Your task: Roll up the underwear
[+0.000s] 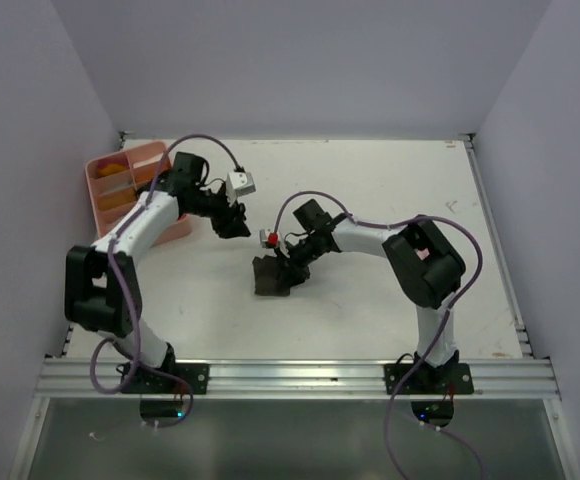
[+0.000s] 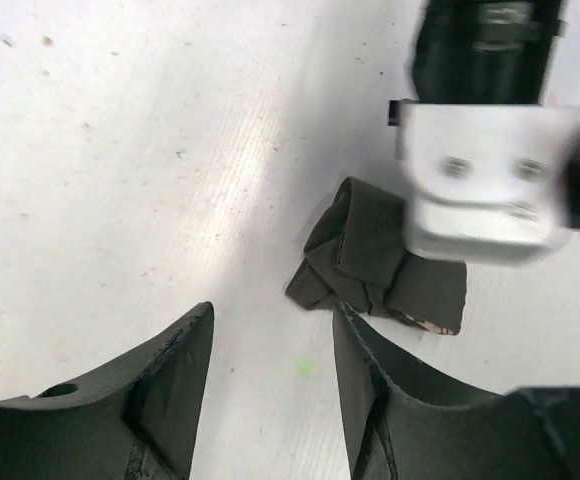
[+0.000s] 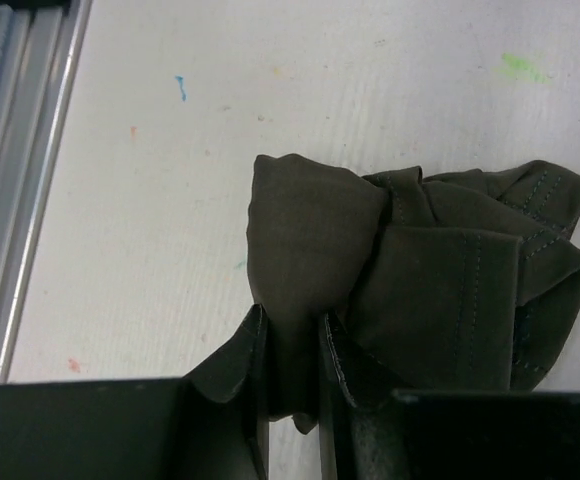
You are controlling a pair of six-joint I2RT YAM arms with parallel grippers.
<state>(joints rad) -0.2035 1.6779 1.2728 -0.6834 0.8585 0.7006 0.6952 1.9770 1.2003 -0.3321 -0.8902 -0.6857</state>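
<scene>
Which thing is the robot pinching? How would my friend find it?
Look at the big white table, near its middle, where the jaws of the right arm pinch something. That is the underwear: a small, crumpled, dark olive-brown cloth bundle, unlike the hard pink tray at the far left.

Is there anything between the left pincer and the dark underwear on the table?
Nothing visible does. Only bare table lies between the open left pincer and the dark olive underwear. The right pincer is shut on a fold of it, its body covering the garment's far side from the left wrist view.
</scene>
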